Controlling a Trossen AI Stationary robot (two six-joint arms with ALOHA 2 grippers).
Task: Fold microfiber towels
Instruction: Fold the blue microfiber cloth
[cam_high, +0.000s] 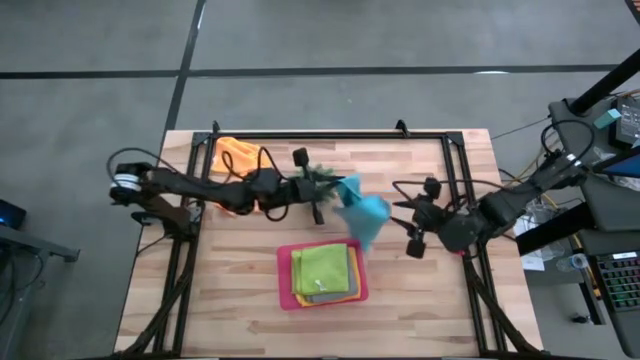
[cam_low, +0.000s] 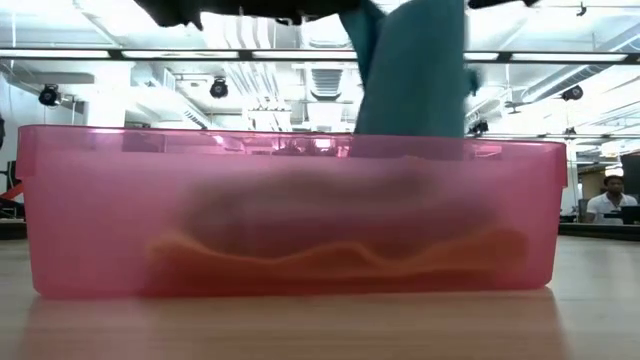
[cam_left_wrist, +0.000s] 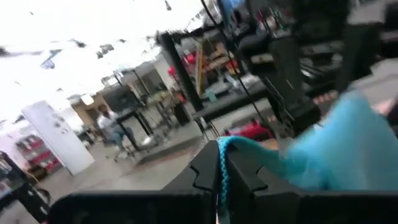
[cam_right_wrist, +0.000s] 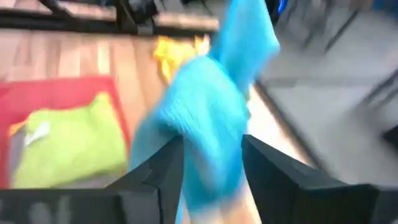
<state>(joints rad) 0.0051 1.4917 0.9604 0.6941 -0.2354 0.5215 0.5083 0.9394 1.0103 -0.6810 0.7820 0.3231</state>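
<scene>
5 towels: 1 blue (cam_high: 362, 208), 1 green (cam_high: 326, 268), 1 orange (cam_high: 236, 153), 2 beneath green. 1 pink tray (cam_high: 284, 275). 2 arms.

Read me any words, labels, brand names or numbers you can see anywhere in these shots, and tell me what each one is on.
None can be read.
The lime green towel in the pink tray carries a small white tag, too small to read.
Signs and screens in the room behind are too blurred to read.

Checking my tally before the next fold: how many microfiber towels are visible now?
3 clearly: light blue fuzzy towel hanging from left gripper, lime green one atop pink tray's stack, orange one at the far-left corner. Others underneath are largely hidden.
</scene>
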